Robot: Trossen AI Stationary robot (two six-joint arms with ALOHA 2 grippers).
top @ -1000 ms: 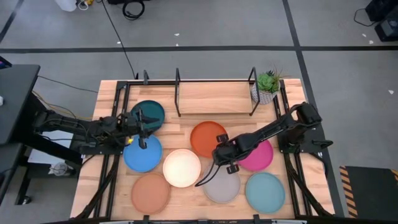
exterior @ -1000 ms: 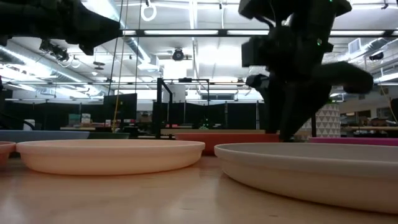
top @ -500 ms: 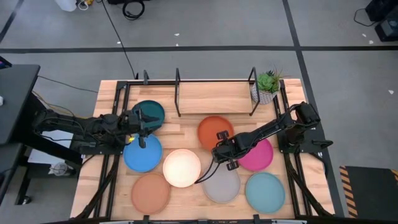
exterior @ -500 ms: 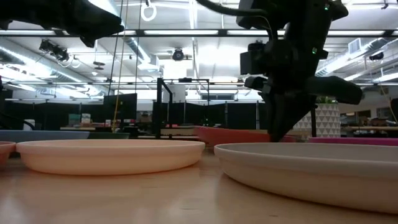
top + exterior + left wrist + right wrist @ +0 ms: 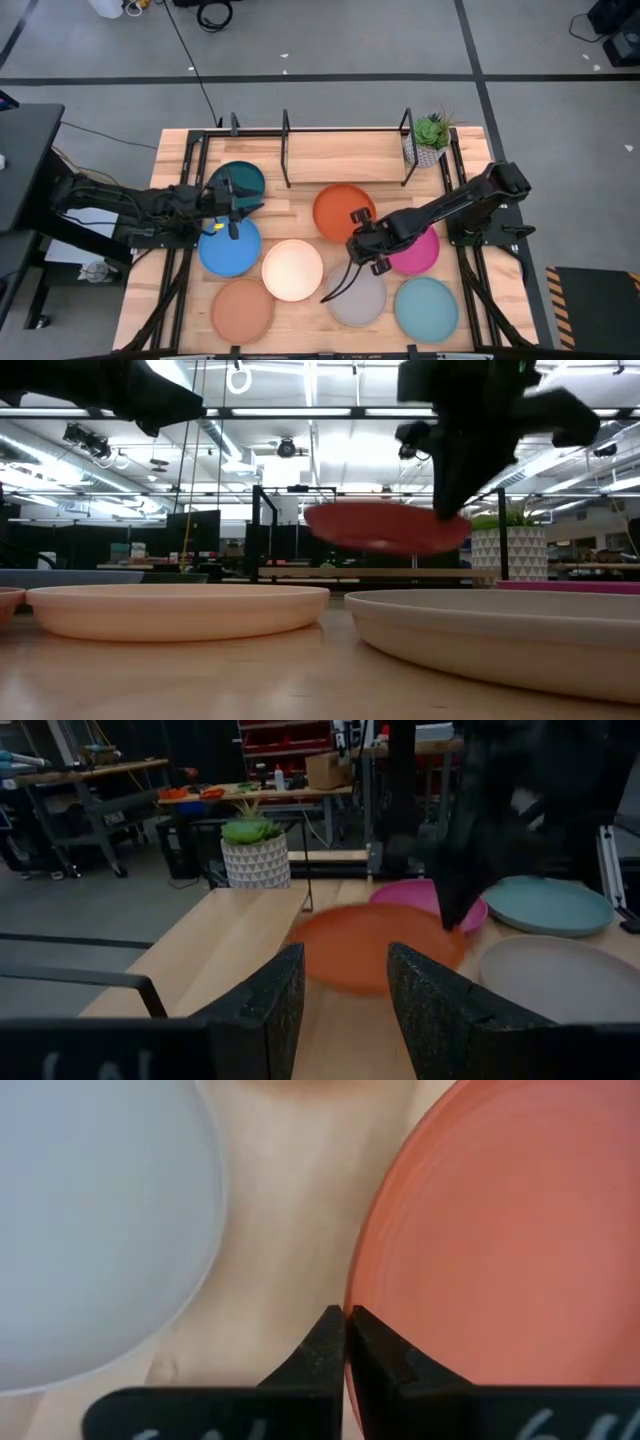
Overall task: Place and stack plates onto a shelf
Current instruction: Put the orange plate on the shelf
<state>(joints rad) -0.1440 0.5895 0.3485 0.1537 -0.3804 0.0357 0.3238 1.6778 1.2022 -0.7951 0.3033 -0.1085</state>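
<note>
The orange plate hangs above the table's middle, with my right gripper shut on its near edge; the low view shows this plate well above the tabletop. My left gripper hovers open between the dark teal plate and the blue plate, holding nothing. The cream, terracotta, grey, light aqua and magenta plates lie flat on the table. The black rod shelf stands along the far edge with nothing on it. My right gripper pinches the orange plate's rim on the plate's near side, one finger inside the rim and one outside. The fingers come from above, pointing down. The plate is lifted clear of the table, close to level, reaching away from the fingers toward the shelf.
A small green plant in a white patterned pot stands at the shelf's right end. The shelf's upright posts rise at its left and right ends. The grey plate lies just beside the held plate. Bare wood shows between the plates and the shelf.
My right gripper has shut on the orange plate's near rim and risen, lifting the plate off the table; the plate has also moved a little toward the far edge. My left gripper has kept still and open.
</note>
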